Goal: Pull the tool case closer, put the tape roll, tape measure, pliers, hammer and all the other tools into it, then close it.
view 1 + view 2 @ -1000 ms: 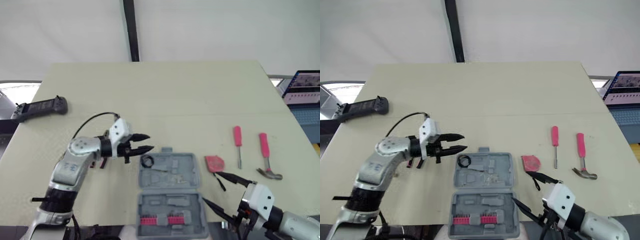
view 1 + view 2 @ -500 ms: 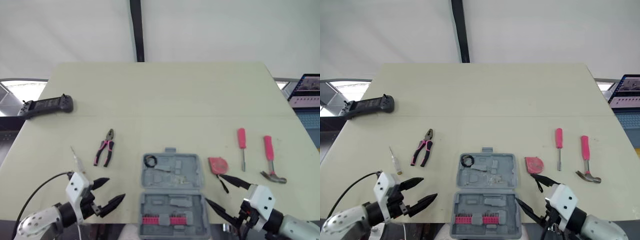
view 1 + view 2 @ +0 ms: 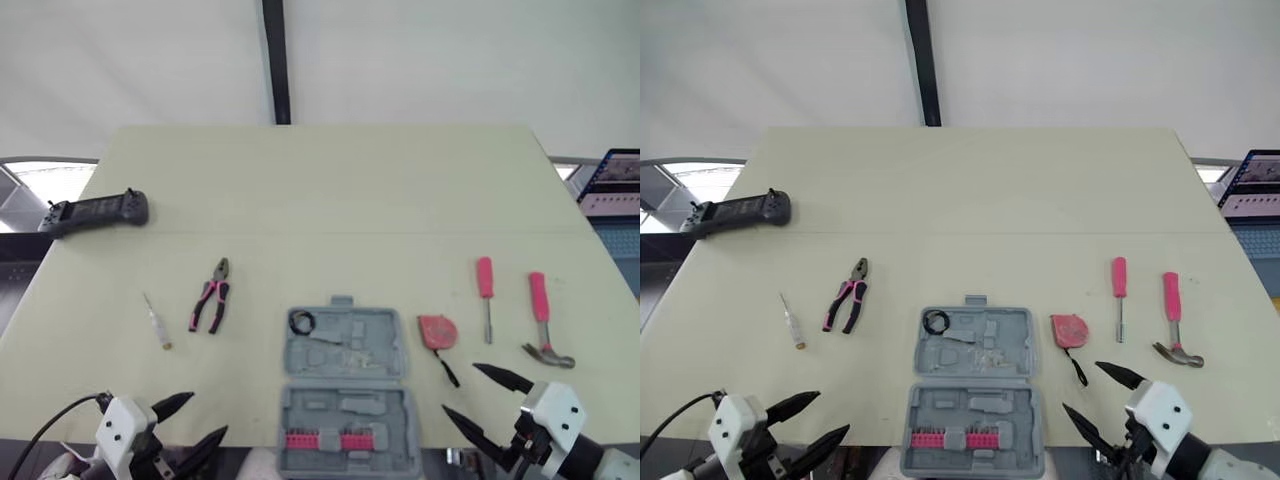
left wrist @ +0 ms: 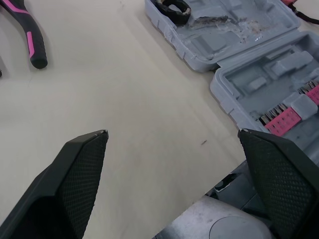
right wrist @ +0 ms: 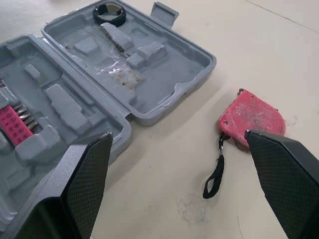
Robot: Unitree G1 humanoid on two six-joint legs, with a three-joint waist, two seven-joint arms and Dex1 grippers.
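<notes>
The grey tool case (image 3: 372, 328) lies open at the table's near middle, with the black tape roll (image 5: 119, 20) in its far left corner and pink bits in the near half. The red tape measure (image 3: 437, 331) lies just right of it; the pink screwdriver (image 3: 485, 285) and hammer (image 3: 542, 318) lie farther right. Pink-handled pliers (image 3: 209, 303) and a small screwdriver (image 3: 156, 323) lie to the left. My left gripper (image 3: 203, 418) stands open at the near edge, left of the case. My right gripper (image 3: 463, 390) stands open near the tape measure's strap, holding nothing.
A black handheld controller (image 3: 92, 211) rests at the table's far left edge. A laptop screen (image 3: 610, 180) stands beyond the right edge. A dark pole (image 3: 275, 60) rises behind the table. The table's far half (image 3: 330, 190) is bare.
My left arm has drawn back from beside the case's far left corner to the near table edge, uncovering the pliers and small screwdriver. The right gripper has slid slightly back and to the right.
</notes>
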